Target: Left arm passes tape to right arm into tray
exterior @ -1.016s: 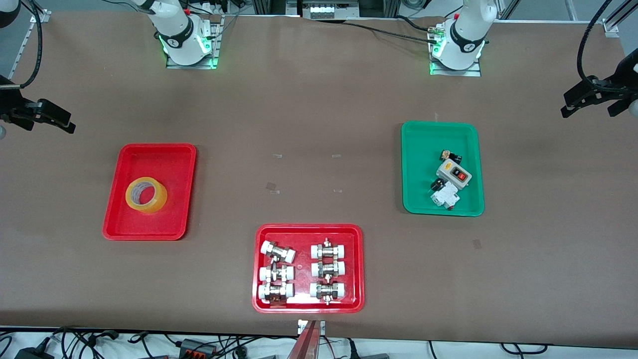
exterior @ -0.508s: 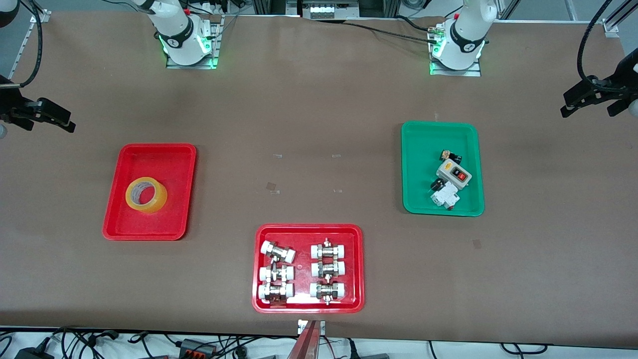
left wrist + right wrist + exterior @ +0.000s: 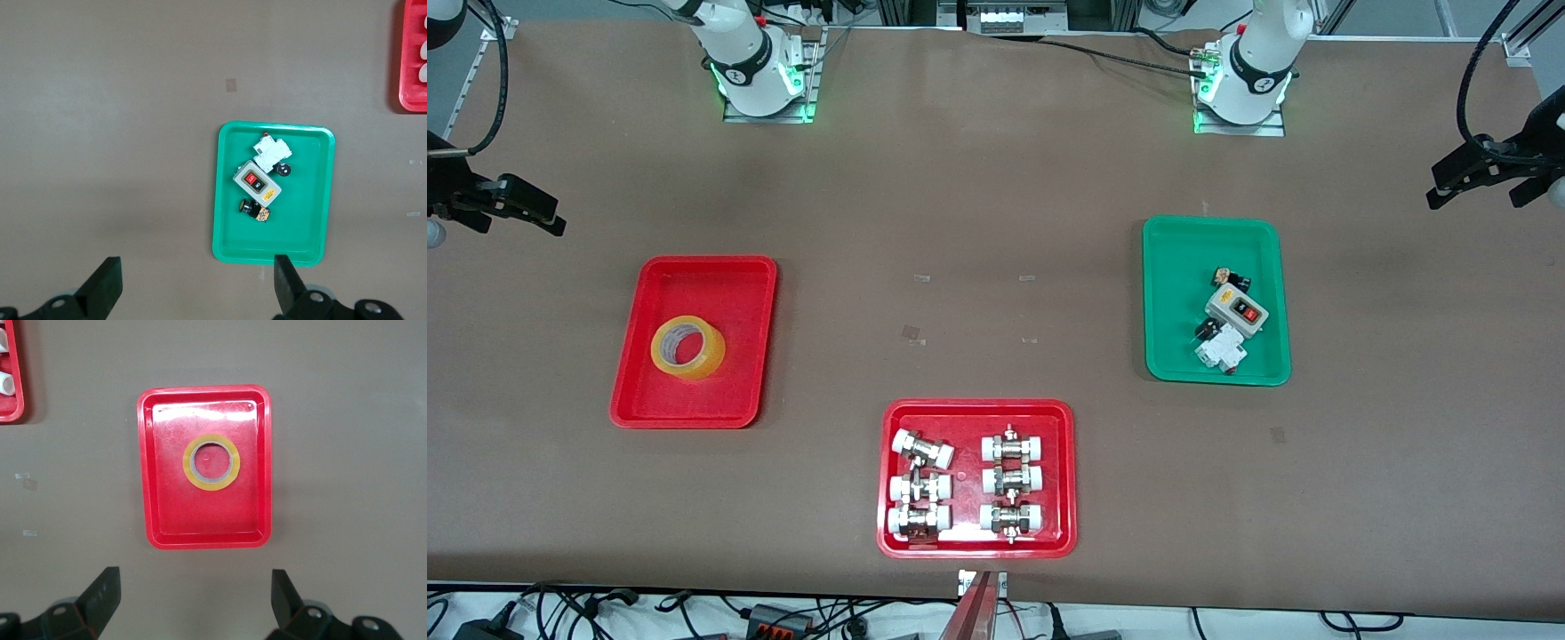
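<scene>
The yellow tape (image 3: 687, 347) lies flat in the plain red tray (image 3: 734, 293) toward the right arm's end of the table. My right gripper (image 3: 534, 212) hangs open and empty in the air over bare table beside that tray, at the table's edge. Its wrist view looks straight down on the tape (image 3: 211, 462) in the tray (image 3: 207, 513), with the right gripper (image 3: 193, 585) clear of both. My left gripper (image 3: 1458, 178) is open and empty over the table's other end. In its own view the left gripper (image 3: 197, 272) is beside the green tray (image 3: 300, 227).
A green tray (image 3: 1174, 293) holds a switch box (image 3: 1236, 311) and small electrical parts. A red tray (image 3: 976, 413) with several white-capped metal fittings sits near the front camera's edge. Brown table surface lies between the trays.
My right gripper has shifted very slightly. The tape, the trays and my left gripper have not moved.
</scene>
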Robot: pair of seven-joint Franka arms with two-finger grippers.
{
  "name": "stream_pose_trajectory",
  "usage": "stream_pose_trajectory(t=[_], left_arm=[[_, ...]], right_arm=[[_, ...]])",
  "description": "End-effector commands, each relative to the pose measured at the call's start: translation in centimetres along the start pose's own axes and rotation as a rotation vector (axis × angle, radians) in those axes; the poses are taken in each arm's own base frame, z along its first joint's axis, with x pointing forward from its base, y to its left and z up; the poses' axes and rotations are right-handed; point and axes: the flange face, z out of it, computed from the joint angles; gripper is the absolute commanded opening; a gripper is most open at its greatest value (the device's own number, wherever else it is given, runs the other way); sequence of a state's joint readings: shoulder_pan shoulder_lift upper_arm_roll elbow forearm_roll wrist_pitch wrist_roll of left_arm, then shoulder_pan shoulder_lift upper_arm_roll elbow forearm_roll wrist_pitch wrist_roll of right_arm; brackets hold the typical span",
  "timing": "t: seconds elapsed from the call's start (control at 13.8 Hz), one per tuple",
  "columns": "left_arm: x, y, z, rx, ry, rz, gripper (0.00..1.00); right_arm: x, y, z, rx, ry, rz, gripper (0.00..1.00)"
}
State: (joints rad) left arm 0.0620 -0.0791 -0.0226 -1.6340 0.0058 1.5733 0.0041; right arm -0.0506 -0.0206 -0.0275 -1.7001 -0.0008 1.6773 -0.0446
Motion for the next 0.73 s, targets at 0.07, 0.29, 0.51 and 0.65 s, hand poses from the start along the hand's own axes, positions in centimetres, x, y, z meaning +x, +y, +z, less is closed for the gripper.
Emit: stream_pose_trajectory(t=[0.07,0.29,0.51,0.65], left_arm=[[0.03,-0.17,-0.54,-0.018,-0.004,0.002,1.0],[0.03,-0.17,-0.47,-0.018,-0.006,0.002,1.0],[0.03,-0.16,-0.4,-0.018,-0.007,0.002,1.0],[0.04,-0.17,-0.41,-0.018,-0.006,0.002,1.0]], right_arm=[[-0.86,-0.18,-0.52,0.016,-0.017,-0.003,1.0],[-0.94,-0.47,-0.56,0.011,-0.02,-0.014,1.0],[-1.28,-0.53,-1.0,0.008,-0.013,-0.016,1.0],[-1.25,-0.54,-1.03,0.009,-0.01,-0.013,1.0]])
